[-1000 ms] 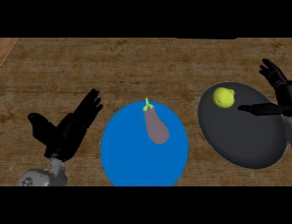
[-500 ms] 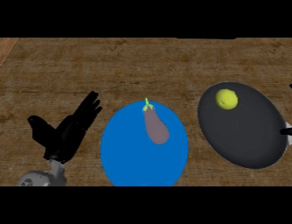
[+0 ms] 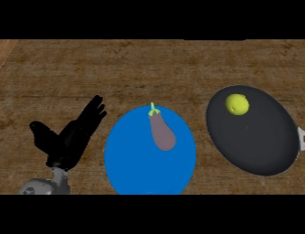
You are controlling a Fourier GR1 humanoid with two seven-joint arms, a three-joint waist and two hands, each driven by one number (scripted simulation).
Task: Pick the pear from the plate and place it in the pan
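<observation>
Now pear (image 3: 237, 103) in pan (image 3: 256, 151); eggplant (image 3: 161, 131) on plate (image 3: 135, 164); left hand (image 3: 64, 139) fingers apart.

The desk (image 3: 115, 73) is showing a brown, rough-grained wooden top that is filling the head view from side to side, with paler wood strips running along its far left and far right edges. A blue plate (image 3: 125, 169) is lying directly on it, near the lower middle, its near rim reaching the bottom of the view. Just to the right of the plate, close beside it but not touching, a dark round pan (image 3: 263, 146) is sitting flat on the desk, with a short pale handle sticking out at its right side toward the edge of the view. The far half of the desk is showing only wood grain.
</observation>
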